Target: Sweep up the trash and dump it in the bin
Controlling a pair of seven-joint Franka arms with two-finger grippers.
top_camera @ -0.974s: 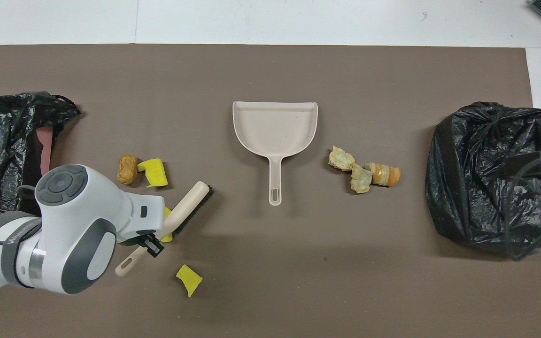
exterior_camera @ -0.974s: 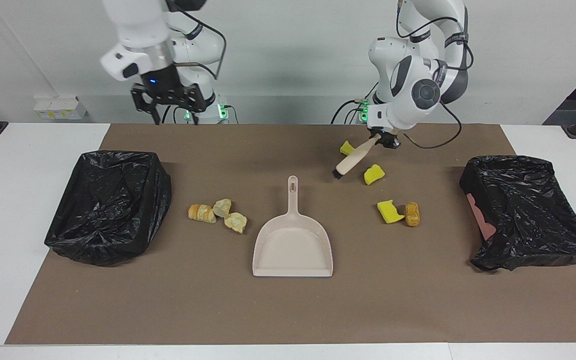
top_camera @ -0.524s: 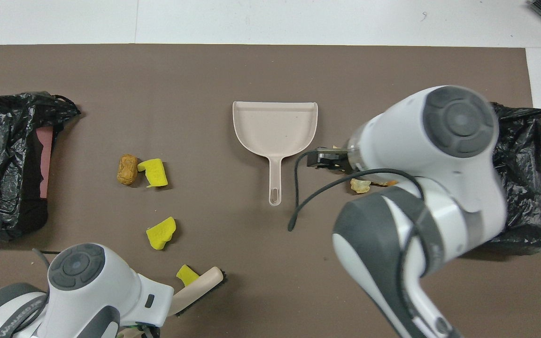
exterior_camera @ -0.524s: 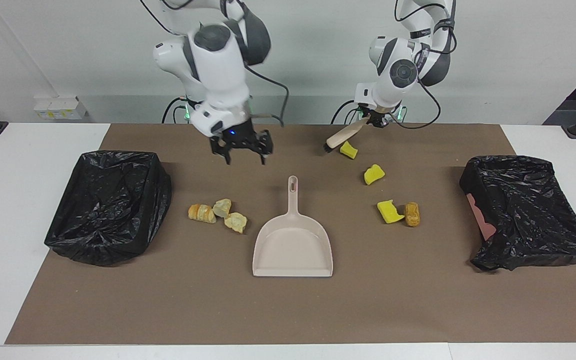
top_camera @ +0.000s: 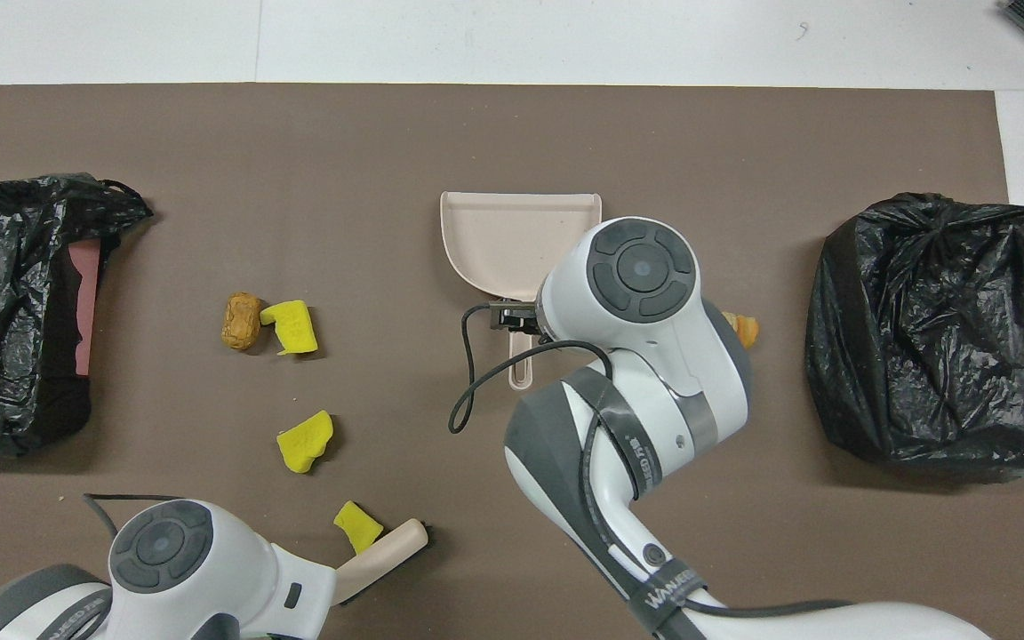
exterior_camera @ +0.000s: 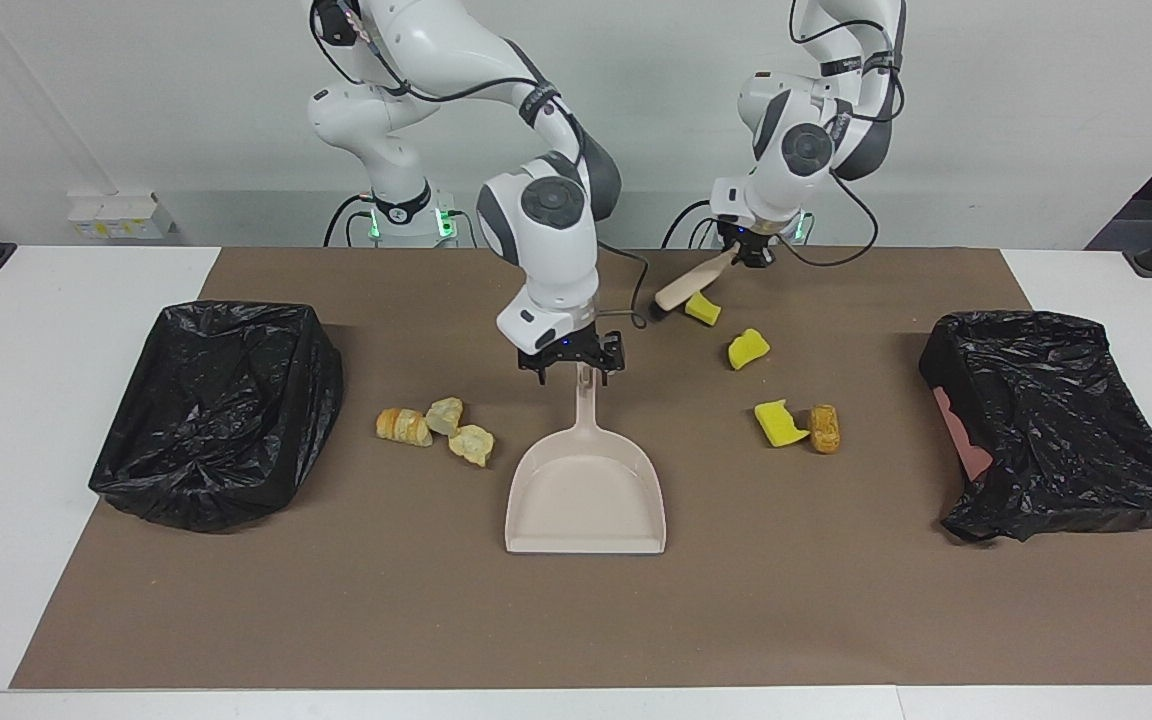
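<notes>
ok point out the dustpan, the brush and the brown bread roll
dustpan (exterior_camera: 586,495), facing view, on the bare floor of its pan
brush (exterior_camera: 681,286), facing view, on the middle of its pale handle
brown bread roll (exterior_camera: 824,428), facing view, on its top crust

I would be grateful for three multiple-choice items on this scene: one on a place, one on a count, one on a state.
1. What is the right gripper over?
A. the dustpan's handle
B. a bin
C. the bread roll

2. How many yellow sponge chunks lie on the mat?
A. one
B. three
C. five

3. What is the left gripper doing?
A. hanging open over a bin
B. shut on the brush
C. resting on the dustpan

Key: 1 A, its open fingers stand over the handle of the dustpan. 2 B, chunks and show. 3 B, the brush slants down from its closed fingers.
</notes>
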